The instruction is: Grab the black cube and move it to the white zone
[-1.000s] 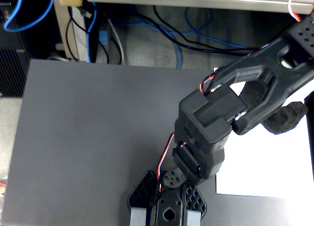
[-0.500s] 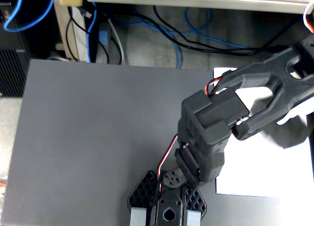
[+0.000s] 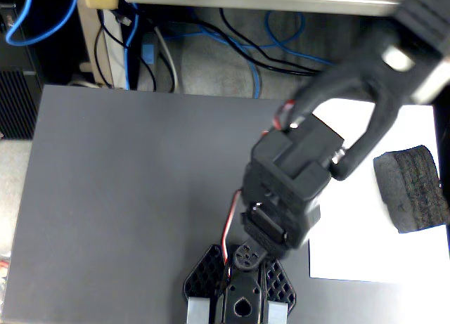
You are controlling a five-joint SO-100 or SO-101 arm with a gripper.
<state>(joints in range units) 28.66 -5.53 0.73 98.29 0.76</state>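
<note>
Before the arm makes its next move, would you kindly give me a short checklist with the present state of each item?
1. Black cube on the white zone: ok, it lies on the sheet near the right edge of the fixed view.
2. Cube wholly inside the sheet: cannot tell, the frame cuts off its right side.
3. Pincer free of the cube: cannot tell, the arm's upper end is blurred.
4. Pincer open or shut: cannot tell.
5. Dark grey tabletop beside the arm: ok, nothing lies there.

The black cube, a ridged charcoal foam block, lies on the white zone near its right edge.
</note>
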